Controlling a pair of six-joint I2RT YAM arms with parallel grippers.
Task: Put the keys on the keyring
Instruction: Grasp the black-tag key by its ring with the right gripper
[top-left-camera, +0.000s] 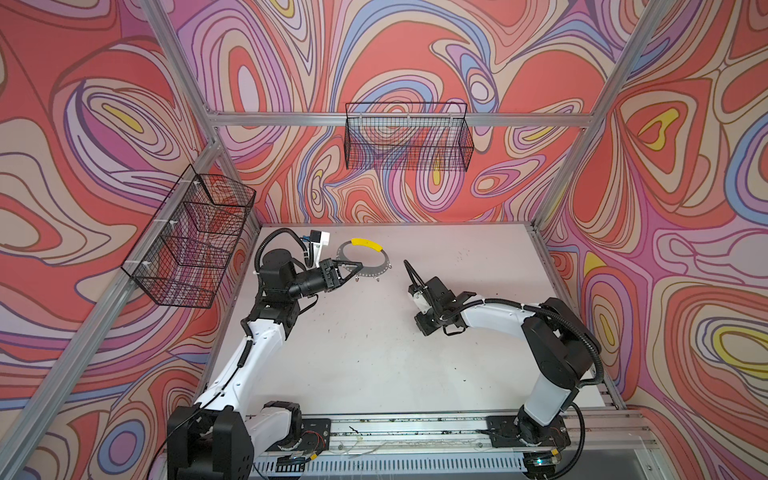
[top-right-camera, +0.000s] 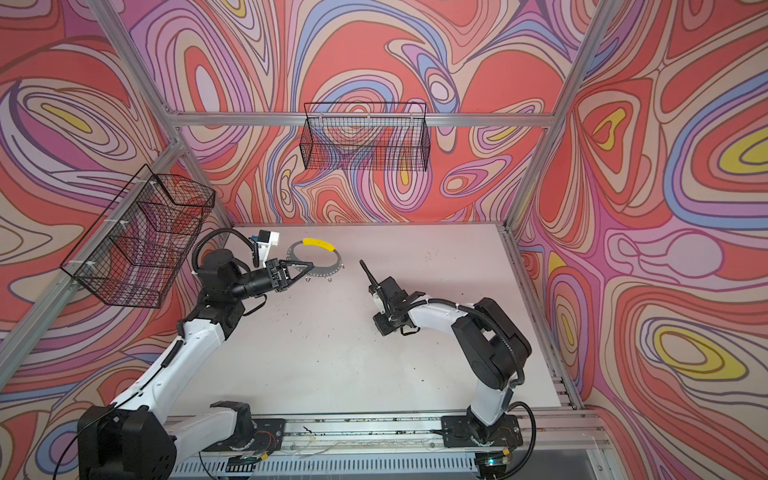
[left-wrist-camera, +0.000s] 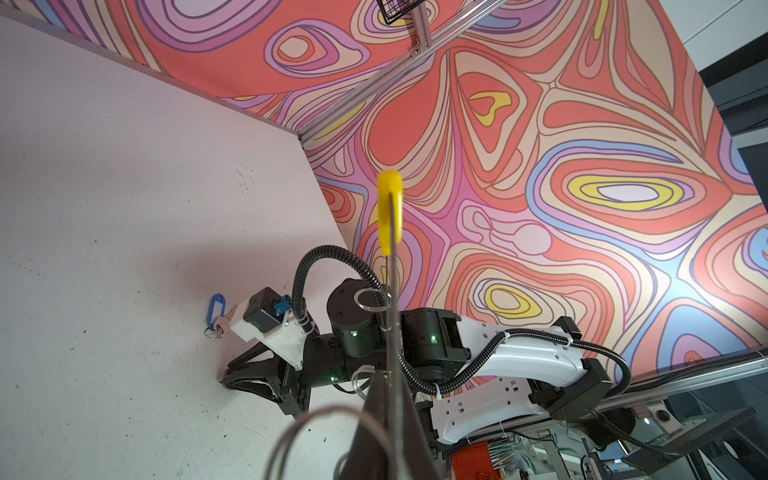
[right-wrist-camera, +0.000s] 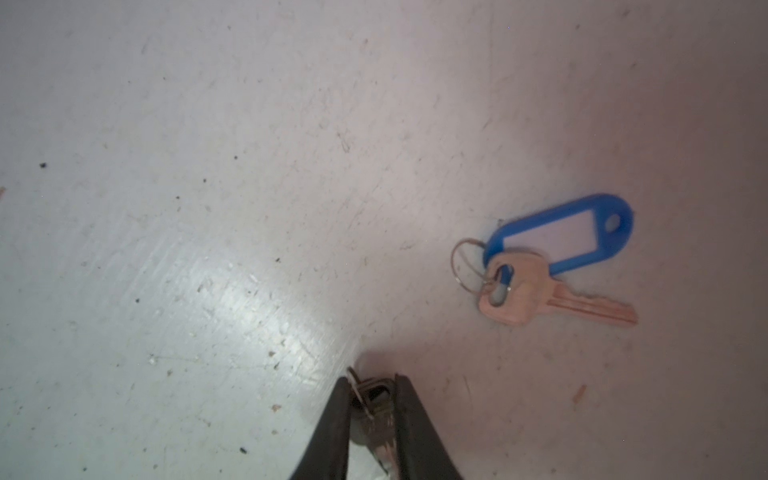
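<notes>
grips keyring (top-left-camera: 365, 244) in shut left claw (top-left-camera: 358, 266), raised at 11 o'clock on table (top-left-camera: 374, 353); opens narrow right claw (right-wrist-camera: 371, 388) around key, at keyring's 3 o'clock; leaves blue key (right-wrist-camera: 515, 291) flat nearby; risks dropping key, or missing thin hoop.

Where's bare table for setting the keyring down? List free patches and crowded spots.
Crowded: the far left, where the left gripper holds the keyring, and around the right gripper, open around a second key beside the blue-tagged key. Free: the wide middle of the table between those grippers and the front rail; its far right corner.
</notes>
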